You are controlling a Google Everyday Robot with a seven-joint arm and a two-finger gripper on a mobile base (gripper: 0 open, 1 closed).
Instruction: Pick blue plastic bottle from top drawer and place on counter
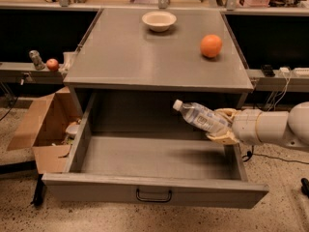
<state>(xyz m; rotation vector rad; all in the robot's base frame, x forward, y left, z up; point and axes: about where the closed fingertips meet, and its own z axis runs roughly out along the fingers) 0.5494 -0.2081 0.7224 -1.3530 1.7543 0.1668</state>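
The blue plastic bottle (pixel 200 118) is a clear bottle with a white cap and a pale label. It is held tilted in the air over the right side of the open top drawer (pixel 154 190), cap pointing up and left. My gripper (pixel 221 126) reaches in from the right on a white arm and is shut on the bottle's base end. The bottle hangs just below the front edge of the counter (pixel 145 57). The drawer floor beneath is bare.
On the counter stand a white bowl (pixel 159 20) at the back and an orange fruit (pixel 211 46) at the right. An open cardboard box (pixel 41 124) sits on the floor left of the drawer. A small red fruit (pixel 52 64) lies on a left shelf.
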